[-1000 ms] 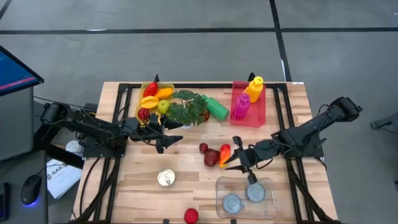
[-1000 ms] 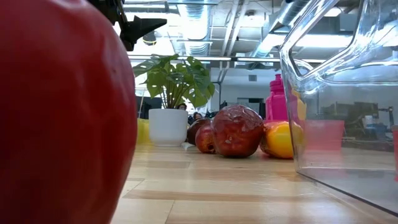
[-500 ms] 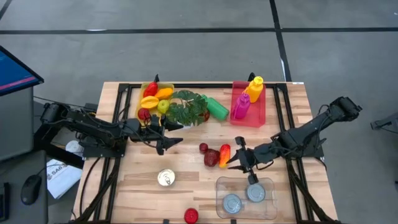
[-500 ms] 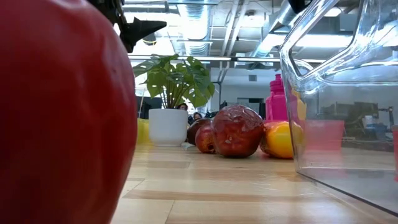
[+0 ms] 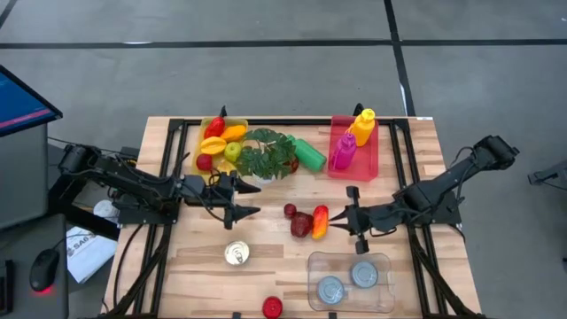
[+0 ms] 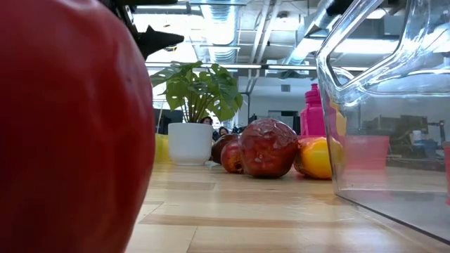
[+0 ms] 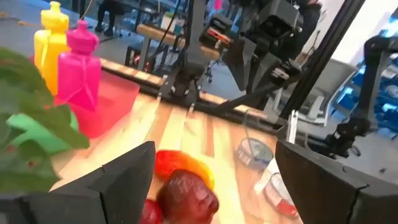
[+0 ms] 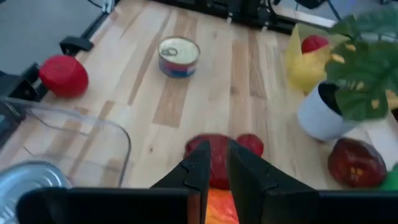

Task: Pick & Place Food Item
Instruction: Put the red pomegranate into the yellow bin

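Observation:
A dark red fruit (image 5: 301,224), a smaller red fruit (image 5: 290,210) and an orange-red pepper (image 5: 320,220) lie together mid-table. My right gripper (image 5: 342,218) stands just right of the pepper, pointing at it. In its wrist view the gripper (image 8: 216,163) has its fingers drawn almost together with nothing between them. My left gripper (image 5: 241,204) hovers open to the left of the fruit, near the plant pot. Its wrist view (image 7: 214,149) looks across at the fruit (image 7: 186,196).
A clear container (image 5: 350,282) holding two tins sits at the near right. A tin can (image 5: 236,253) and a red ball-like fruit (image 5: 272,307) lie near the front edge. At the back stand a yellow fruit tray (image 5: 220,142), a potted plant (image 5: 266,152) and a pink tray (image 5: 354,151) with bottles.
My right gripper has drawn back a little toward the table's right edge and turned about its wrist, and its fingers stand closer together than before. My left gripper has tipped slightly downward and stays open. The fruit has not moved.

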You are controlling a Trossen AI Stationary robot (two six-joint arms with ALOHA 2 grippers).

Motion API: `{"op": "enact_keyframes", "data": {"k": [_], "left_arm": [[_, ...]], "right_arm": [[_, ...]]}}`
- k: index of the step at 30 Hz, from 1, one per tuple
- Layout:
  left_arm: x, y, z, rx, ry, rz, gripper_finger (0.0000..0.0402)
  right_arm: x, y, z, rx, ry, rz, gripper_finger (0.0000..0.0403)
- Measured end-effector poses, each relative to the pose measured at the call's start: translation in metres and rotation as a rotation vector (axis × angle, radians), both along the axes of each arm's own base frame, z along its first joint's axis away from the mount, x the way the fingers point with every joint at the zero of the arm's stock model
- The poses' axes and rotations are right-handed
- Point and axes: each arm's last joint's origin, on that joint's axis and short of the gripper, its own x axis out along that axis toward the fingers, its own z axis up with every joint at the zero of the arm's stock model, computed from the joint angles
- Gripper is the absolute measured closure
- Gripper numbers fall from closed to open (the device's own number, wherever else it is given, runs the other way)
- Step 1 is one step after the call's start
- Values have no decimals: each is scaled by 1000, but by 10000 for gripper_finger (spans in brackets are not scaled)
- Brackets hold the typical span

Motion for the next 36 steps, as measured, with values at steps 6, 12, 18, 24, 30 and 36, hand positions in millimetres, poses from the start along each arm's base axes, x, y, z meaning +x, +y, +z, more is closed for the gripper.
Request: {"op": "enact_keyframes", "data": {"k": [6,12,18,24,30,36], "left_arm": [[1,0,-4,7,30,8,80],[11,-2,-23,93,121,7,80],[25,-2,-55,148,239,88,80],[38,-3,-77,278,243,79,80],[48,-5,-96,356,207,69,80],[54,-6,-111,358,217,67,80]], "right_arm": [[-15,-10,-16,67,-125,-20,383],[-29,-16,-32,134,-258,-6,401],[-40,-22,-49,181,-355,-4,397],[-45,-25,-60,210,-405,-5,399],[-44,-25,-61,236,-402,-14,398],[-45,-25,-61,234,-402,-12,399]]}}
